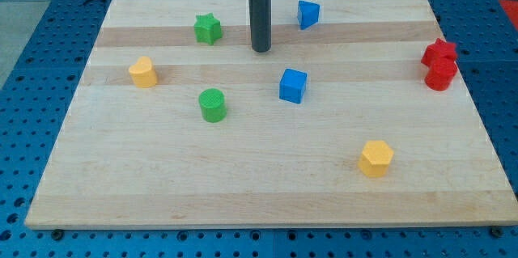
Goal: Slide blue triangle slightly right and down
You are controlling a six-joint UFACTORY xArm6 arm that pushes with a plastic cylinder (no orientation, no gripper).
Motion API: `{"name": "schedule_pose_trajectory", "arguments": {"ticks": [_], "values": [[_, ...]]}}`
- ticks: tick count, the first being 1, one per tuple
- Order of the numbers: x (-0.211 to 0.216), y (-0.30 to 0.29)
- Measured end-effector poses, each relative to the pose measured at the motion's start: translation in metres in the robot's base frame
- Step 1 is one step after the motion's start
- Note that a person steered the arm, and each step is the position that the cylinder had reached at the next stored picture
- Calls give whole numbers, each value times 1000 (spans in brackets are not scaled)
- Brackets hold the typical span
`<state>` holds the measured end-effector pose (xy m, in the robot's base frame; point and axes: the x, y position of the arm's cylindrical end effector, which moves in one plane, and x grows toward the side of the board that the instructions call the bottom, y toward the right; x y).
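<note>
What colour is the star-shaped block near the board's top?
Green star, clearest in the camera view.

No text, label, brand, number or sign can be read on the bench [267, 185], the blocks or the rod, at least at this resolution.

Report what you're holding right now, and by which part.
Nothing is held. My tip touches no block; the blue triangle sits apart, to its upper right.
</note>
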<state>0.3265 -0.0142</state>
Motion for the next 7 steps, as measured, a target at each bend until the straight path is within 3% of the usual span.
{"name": "schedule_pose_trajectory", "arguments": {"ticks": [6,7], "values": [[-2,-24],[-24,-25]]}}
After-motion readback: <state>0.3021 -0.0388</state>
